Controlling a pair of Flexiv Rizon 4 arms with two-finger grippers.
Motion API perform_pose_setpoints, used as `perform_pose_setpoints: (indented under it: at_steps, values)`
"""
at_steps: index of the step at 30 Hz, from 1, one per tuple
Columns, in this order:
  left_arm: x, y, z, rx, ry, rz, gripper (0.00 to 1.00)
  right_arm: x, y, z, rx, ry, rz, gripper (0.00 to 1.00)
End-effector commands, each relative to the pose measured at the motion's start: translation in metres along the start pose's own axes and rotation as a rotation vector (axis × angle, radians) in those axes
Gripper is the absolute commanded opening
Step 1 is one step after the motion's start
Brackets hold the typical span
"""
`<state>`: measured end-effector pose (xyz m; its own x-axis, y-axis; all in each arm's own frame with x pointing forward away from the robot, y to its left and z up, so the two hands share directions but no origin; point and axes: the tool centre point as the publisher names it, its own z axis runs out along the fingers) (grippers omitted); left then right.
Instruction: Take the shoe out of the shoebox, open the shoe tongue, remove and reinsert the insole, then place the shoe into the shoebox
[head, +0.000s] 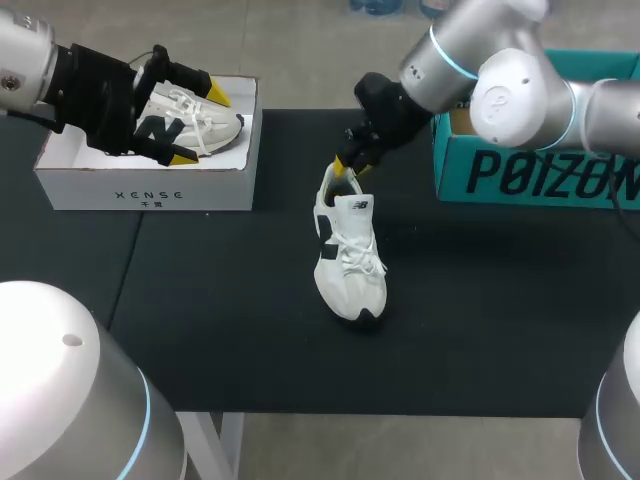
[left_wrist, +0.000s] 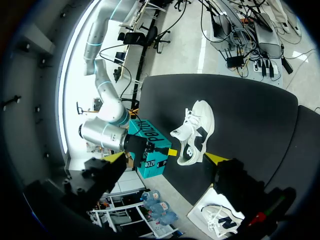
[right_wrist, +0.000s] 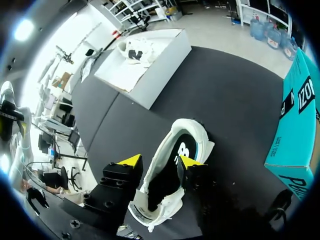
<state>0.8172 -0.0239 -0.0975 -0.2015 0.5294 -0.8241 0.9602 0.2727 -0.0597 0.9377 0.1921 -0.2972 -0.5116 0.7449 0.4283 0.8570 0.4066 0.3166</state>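
So the white sneaker with black side panels (head: 350, 255) is out of the box and sitting sole-down on the black tabletop (head: 500, 300). Its heel end sits right between the right gripper (right_wrist: 160, 161) fingers. Those fingers are spread apart either side of the heel collar. In the right wrist view one looks just shy of the shoe wall, so I'd call it straddling, not pinching.

My read is that the take-it-out step is done and removing the insole is next. That probably needs the fingers to get hold of the insole inside the shoe.

The left gripper (head: 200, 127) is well away from the shoe, with its fingers wide apart and holding nothing. It hangs over the white cardboard shoebox (head: 145, 190), with a second white sneaker (head: 225, 125) lying in the box under those fingers. A teal cardboard box (head: 520, 170) sits beside the right arm.
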Motion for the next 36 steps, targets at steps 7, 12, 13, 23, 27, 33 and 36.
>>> perform_pose_setpoints:
  at_steps: [7,12,13,23,27,33,36]
  values:
    - [0.000,0.000,0.001,-0.002,0.002,0.001,1.00,-0.001,-0.001,0.001,0.014,-0.096,0.014,0.00]
    - [0.000,0.000,0.001,-0.002,0.002,0.001,1.00,-0.013,-0.001,0.006,0.037,-0.323,0.084,0.00]
    - [0.000,0.000,0.001,-0.002,0.002,0.001,1.00,-0.014,-0.002,0.005,0.033,-0.370,0.081,0.00]
    - [0.000,0.000,0.001,-0.002,0.002,0.001,1.00,-0.022,-0.001,0.033,-0.085,-0.445,0.212,0.00]
    - [0.000,0.000,0.001,-0.002,0.002,0.001,1.00,-0.031,-0.005,0.043,-0.092,-0.465,0.247,0.00]
    - [0.000,0.000,0.001,-0.002,0.002,0.001,1.00,-0.046,-0.012,0.054,-0.074,-0.471,0.281,0.00]
    - [0.000,0.000,0.001,-0.002,0.002,0.001,1.00,-0.053,-0.014,0.057,-0.067,-0.474,0.294,0.00]
